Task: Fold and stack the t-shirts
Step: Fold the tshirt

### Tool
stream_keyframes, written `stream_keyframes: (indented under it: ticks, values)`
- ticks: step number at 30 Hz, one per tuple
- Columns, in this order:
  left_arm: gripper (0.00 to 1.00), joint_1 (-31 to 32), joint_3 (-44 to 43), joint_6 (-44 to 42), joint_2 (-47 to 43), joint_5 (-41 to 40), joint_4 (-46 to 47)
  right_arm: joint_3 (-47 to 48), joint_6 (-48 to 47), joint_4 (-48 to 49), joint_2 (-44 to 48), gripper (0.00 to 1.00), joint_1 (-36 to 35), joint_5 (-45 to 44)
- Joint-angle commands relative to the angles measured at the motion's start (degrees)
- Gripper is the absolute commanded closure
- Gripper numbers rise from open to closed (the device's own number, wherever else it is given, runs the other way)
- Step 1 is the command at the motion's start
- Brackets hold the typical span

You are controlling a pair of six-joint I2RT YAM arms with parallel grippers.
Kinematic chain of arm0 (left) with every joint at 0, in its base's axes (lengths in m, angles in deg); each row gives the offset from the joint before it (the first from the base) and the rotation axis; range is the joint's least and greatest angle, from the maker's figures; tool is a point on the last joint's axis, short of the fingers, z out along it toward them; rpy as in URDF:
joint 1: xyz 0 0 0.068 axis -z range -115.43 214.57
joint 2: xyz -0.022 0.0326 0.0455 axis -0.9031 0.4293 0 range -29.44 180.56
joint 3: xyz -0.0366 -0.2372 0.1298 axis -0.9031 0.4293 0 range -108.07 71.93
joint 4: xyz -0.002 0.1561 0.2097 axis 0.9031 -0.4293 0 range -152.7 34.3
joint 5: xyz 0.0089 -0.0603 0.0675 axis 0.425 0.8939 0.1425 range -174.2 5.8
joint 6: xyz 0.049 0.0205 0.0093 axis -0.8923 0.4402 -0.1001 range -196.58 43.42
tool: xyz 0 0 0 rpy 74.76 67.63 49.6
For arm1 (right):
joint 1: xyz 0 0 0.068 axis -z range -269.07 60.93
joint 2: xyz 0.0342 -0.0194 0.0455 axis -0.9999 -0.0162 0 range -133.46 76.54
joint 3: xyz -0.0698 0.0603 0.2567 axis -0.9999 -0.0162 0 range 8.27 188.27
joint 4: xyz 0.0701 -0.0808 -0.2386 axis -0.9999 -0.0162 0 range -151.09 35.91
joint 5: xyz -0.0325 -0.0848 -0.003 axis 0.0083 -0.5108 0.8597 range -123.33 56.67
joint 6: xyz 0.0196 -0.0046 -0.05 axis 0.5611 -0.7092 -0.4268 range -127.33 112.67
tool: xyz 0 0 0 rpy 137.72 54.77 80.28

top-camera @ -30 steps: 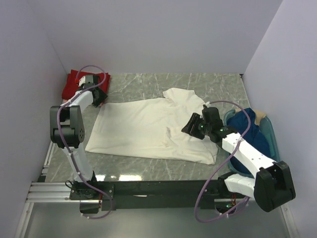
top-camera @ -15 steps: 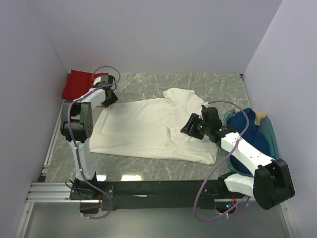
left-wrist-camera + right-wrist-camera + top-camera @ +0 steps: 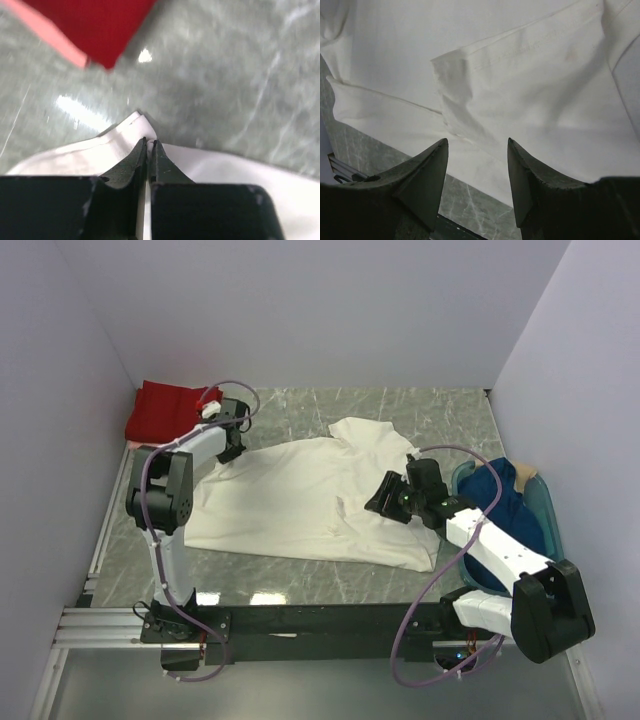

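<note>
The left end effector (image 3: 149, 143) is observed with its fingers pressed together, pinching the far left corner of the cream-white t-shirt (image 3: 290, 495), which is spread on the counter (image 3: 420, 410). The red t-shirt (image 3: 160, 410) is noted just beyond this end effector, to its left. The right end effector (image 3: 476, 142) is held spread above a creased fold of the same cloth. To its right, the dark blue t-shirt (image 3: 500, 505) is seen in the teal basket (image 3: 548, 520).

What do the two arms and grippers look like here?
Both the left arm and right arm have white shells with chunky black joints, each trailed by a looping purple cable. The left gripper and right gripper are black with tapered wedge-shaped fingers.
</note>
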Motion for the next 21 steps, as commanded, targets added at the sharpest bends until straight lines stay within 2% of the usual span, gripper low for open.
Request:
stream_keyframes:
  ticks: [1, 6, 10, 16, 21]
  values:
    - [0.94, 3.09, 3.14, 0.7, -6.48, -6.55, -0.26, -0.28, -0.22, 2.18, -0.28, 0.43, -0.32, -0.05]
    - [0.91, 6.44, 8.33, 1.31, -12.99, -10.77, 1.32, -0.54, -0.31, 2.79, -0.89, 0.43, -0.32, -0.4]
    - [0.85, 10.3, 14.21, 3.07, -17.21, -13.41, 1.67, -0.63, -0.31, 3.23, -1.59, 0.43, -0.23, -0.23]
    - [0.85, 13.12, 26.33, 4.56, -24.67, -10.16, 7.03, -1.07, -0.66, 3.15, -1.68, 0.43, -0.32, -0.49]
    - [0.7, 14.7, 37.67, 3.78, -33.81, -4.9, 13.26, -1.59, -0.75, 3.23, -1.77, 0.43, -0.32, -0.93]
